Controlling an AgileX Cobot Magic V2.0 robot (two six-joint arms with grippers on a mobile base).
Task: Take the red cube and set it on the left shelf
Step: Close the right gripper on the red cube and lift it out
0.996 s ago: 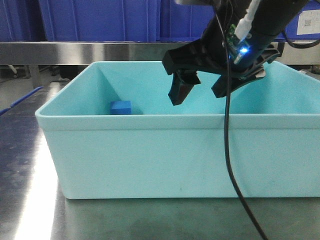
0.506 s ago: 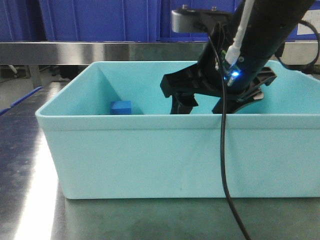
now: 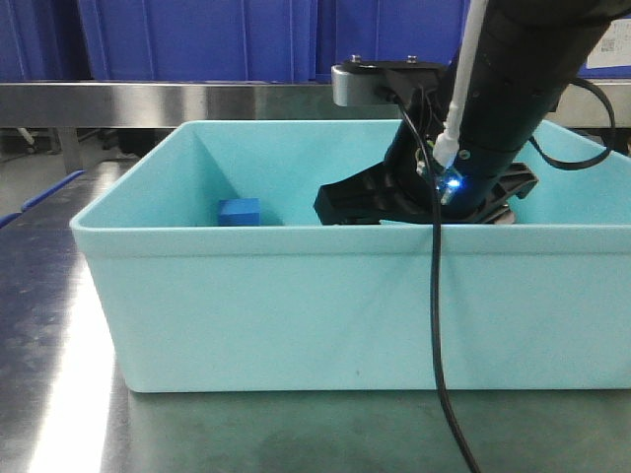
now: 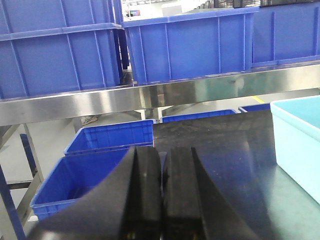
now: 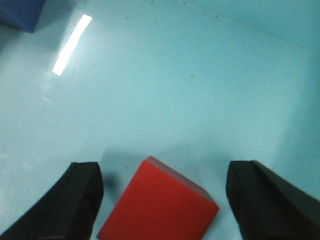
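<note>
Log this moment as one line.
phase: pre-grasp | right gripper: open, fingers flanking red cube in bin | left gripper: shut, outside bin

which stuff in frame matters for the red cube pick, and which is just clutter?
Job:
- red cube
- right jaws, open, one on either side of the cube
- teal tub the cube lies in

Clutter:
- blue cube, near the tub's left wall
- blue crates on the steel rack
- left jaws, shut, outside the tub
</note>
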